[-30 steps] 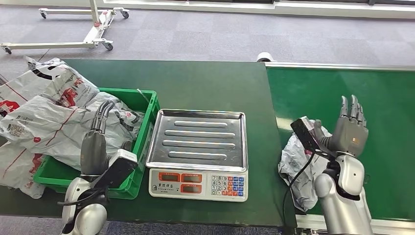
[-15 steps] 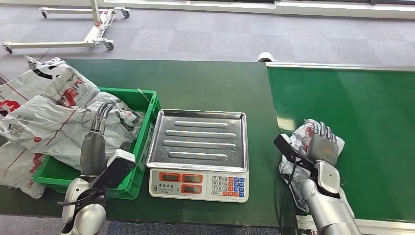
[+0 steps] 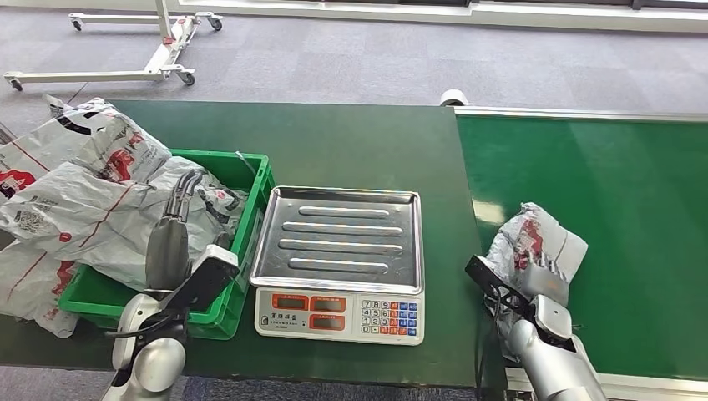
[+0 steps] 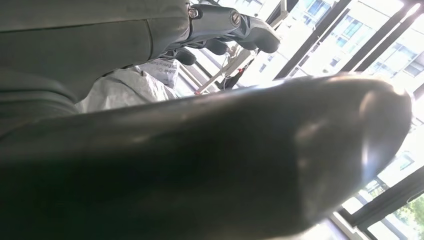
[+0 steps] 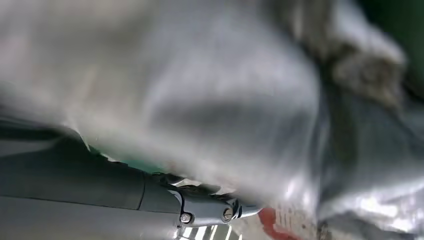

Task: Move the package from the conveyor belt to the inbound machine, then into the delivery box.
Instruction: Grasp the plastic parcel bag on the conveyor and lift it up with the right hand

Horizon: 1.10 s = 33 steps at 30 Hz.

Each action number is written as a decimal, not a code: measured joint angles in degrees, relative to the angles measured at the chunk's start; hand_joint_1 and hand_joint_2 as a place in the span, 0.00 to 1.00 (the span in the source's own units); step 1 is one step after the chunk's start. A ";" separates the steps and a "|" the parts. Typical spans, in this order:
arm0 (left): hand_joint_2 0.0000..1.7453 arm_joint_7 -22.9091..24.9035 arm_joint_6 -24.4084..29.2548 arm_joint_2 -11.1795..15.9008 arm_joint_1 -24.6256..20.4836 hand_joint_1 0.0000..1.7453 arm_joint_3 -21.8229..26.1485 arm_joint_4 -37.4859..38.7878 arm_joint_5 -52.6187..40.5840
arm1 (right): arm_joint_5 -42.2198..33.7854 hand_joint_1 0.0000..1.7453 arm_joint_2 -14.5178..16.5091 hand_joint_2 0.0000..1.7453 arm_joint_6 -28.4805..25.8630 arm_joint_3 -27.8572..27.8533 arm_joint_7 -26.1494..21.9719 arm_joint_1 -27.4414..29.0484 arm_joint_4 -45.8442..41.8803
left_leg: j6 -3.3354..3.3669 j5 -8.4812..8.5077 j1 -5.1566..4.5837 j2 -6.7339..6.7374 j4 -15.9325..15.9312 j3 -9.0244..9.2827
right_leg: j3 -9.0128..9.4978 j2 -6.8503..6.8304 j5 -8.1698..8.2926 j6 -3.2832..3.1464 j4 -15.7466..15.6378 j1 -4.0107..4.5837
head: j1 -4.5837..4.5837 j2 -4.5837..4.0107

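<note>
Fingers (image 5: pixel 210 212) of the right hand (image 3: pixel 544 282) lie against the grey plastic of the package (image 3: pixel 534 246); in the right wrist view the crumpled film sits right over a dark finger, blurred and very close. From the head view the hand is on top of the near side of the package, so whether it truly grips the bag or merely rests against it cannot be told. The package, a wrinkled grey mailer with red print, lies on the conveyor belt (image 3: pixel 634 209), near its left edge and just beside the counter (image 3: pixel 351 142).

Fingers (image 3: pixel 181 194) of the left hand (image 3: pixel 169 242) stand straight and close together, pointing away from the robot above the near rim of the green delivery box (image 3: pixel 250 180). They hold nothing. In the left wrist view the dark fingers (image 4: pixel 235 25) show extended, with a pale mailer behind them.

Between the two hands sits the inbound machine (image 3: pixel 338 263), a weighing scale with a bare ribbed steel tray and a keypad on its front, touching the right wall of the delivery box. Several grey mailers (image 3: pixel 75 200) with red and black print are heaped in the box and spill over its left side onto the counter. Beyond the counter, on the grey carpet, stands a white wheeled frame (image 3: pixel 159 50).
</note>
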 joint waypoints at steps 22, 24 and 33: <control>0.00 0.97 -0.11 -0.17 -1.05 0.00 -0.96 1.55 -0.61 | -7.18 1.00 0.28 1.00 0.60 0.03 -0.49 12.57 -12.36 | -0.03 -0.10 0.03 0.04 0.00 0.21 | 0.26 0.00 -0.07 -0.04 -0.03 0.07 | 0.00 0.00; 0.00 0.98 -0.11 -0.27 -0.91 0.00 -0.95 1.26 -0.96 | -6.40 1.00 0.50 1.00 -1.93 0.08 -0.58 13.36 -13.33 | -0.03 -0.09 0.04 0.02 0.00 0.19 | 0.26 -0.01 -0.07 -0.04 -0.03 0.06 | 0.00 0.00; 0.00 0.33 -0.11 -0.84 0.08 0.00 -0.73 0.07 -2.16 | -5.87 1.00 1.44 1.00 -6.01 -1.62 -3.24 17.10 -23.09 | -0.03 -0.10 0.03 0.03 -0.01 0.08 | 0.12 0.01 -0.07 -0.04 -0.03 0.03 | 0.00 0.00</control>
